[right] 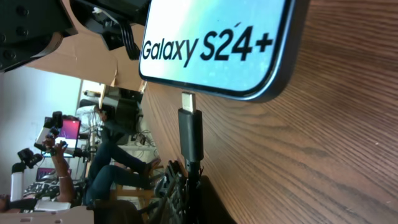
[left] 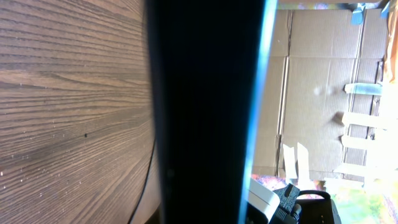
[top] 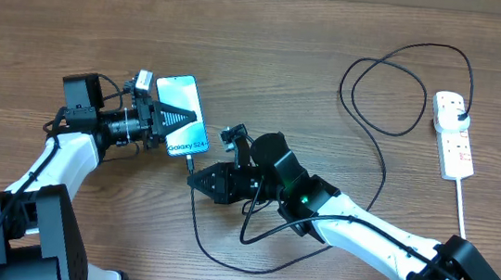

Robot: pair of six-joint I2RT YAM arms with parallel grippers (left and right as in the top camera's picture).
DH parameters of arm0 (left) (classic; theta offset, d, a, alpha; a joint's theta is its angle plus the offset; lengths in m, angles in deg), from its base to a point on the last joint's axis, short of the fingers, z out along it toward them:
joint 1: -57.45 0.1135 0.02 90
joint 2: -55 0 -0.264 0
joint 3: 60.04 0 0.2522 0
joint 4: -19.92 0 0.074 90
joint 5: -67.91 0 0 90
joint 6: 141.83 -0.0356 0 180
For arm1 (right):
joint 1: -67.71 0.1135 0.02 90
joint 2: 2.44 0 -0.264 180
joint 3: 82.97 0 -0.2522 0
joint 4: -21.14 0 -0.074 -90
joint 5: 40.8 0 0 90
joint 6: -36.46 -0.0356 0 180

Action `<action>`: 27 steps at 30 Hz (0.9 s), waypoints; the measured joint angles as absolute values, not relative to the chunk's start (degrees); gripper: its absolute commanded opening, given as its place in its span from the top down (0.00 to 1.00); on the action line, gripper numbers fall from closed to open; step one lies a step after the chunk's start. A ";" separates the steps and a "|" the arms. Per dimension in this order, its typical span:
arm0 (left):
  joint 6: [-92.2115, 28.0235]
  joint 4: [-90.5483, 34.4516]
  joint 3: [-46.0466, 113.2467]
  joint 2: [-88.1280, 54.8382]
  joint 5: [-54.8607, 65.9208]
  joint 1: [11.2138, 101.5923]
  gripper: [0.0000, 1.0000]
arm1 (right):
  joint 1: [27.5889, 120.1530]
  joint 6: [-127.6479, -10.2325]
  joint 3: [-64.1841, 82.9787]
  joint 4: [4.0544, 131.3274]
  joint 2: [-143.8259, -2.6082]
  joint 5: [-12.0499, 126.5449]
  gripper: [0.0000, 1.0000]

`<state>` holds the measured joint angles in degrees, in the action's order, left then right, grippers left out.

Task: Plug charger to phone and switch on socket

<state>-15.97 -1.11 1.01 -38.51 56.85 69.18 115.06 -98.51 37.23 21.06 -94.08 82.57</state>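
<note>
Our left tool (top: 178, 117) clamps the phone (top: 181, 89); our right tool (top: 195, 179) pinches the charger (right: 191, 134), its tip at the phone's edge

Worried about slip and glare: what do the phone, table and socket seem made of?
Phone: probably glass front, the lit screen shining through; dark smooth frame, perhaps metal. Table: wood or wood-look laminate, matte, grain lines throughout. Socket: likely white plastic, smooth moulded body.
</note>
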 measured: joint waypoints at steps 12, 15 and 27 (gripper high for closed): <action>-15.97 -1.09 1.01 -38.51 56.83 69.18 0.96 | 115.06 -98.53 37.23 21.12 -94.08 81.91 0.96; -15.97 -1.09 1.01 -38.51 56.81 69.18 0.96 | 115.06 -98.60 37.23 20.95 -94.08 82.20 0.96; -15.97 -1.09 1.01 -38.51 56.81 69.18 0.96 | 115.06 -99.41 37.23 20.75 -94.08 82.39 0.96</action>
